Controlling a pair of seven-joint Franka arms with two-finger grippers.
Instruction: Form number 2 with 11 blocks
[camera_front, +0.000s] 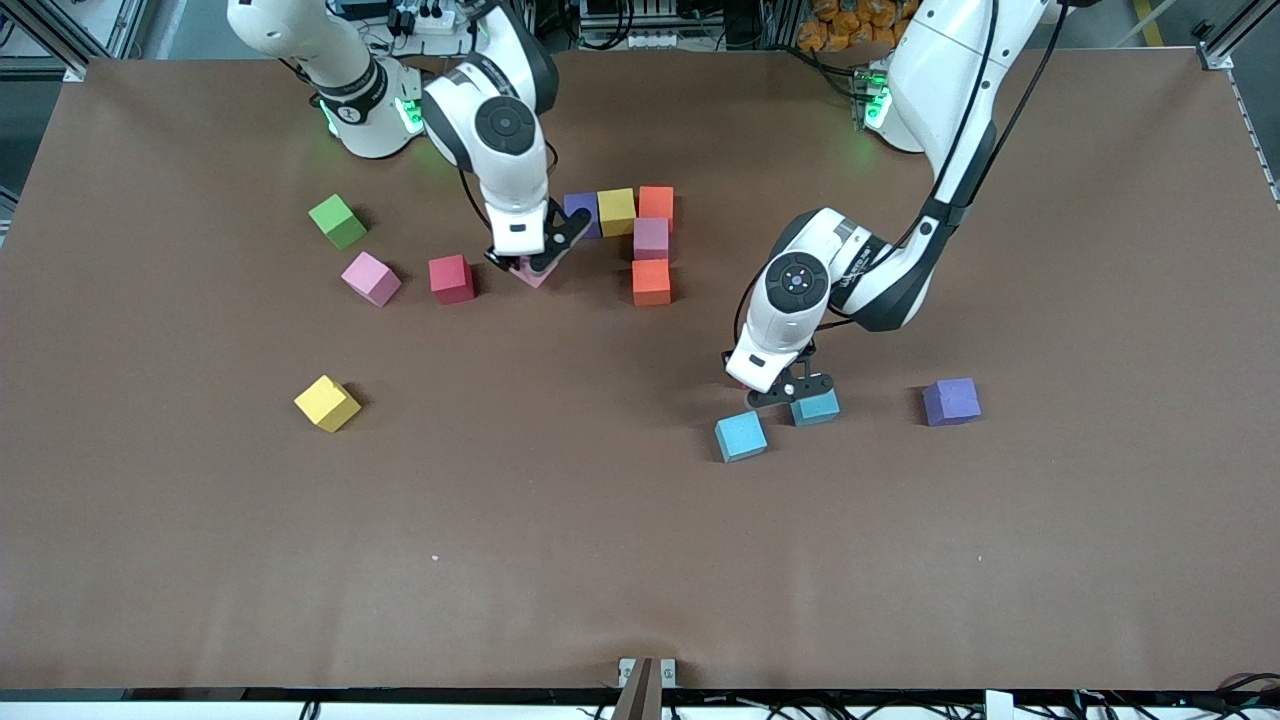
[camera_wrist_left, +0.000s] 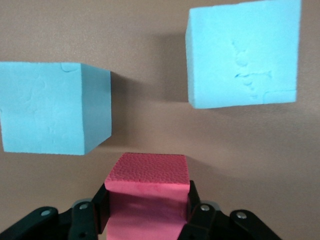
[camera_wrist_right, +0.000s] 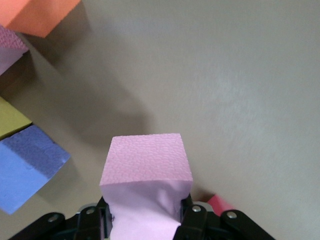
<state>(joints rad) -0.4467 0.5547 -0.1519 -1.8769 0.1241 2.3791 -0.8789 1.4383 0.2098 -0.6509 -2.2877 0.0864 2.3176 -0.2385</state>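
Observation:
A partial figure of blocks lies mid-table: purple (camera_front: 582, 213), yellow (camera_front: 617, 211) and orange (camera_front: 656, 204) in a row, with a pink block (camera_front: 651, 238) and an orange one (camera_front: 651, 281) below the row's orange end. My right gripper (camera_front: 530, 265) (camera_wrist_right: 145, 217) is shut on a pink block (camera_wrist_right: 145, 165) low beside the purple one (camera_wrist_right: 25, 170). My left gripper (camera_front: 797, 392) (camera_wrist_left: 147, 210) is closing on a red block (camera_wrist_left: 147, 187), hidden under the hand in the front view. Two light blue blocks (camera_front: 741, 436) (camera_front: 816, 405) sit just beside it.
Loose on the table toward the right arm's end are a green cube (camera_front: 338, 221), a pink block (camera_front: 371, 278), a red block (camera_front: 451, 278) and a yellow block (camera_front: 327, 403). A purple block (camera_front: 951, 401) sits toward the left arm's end.

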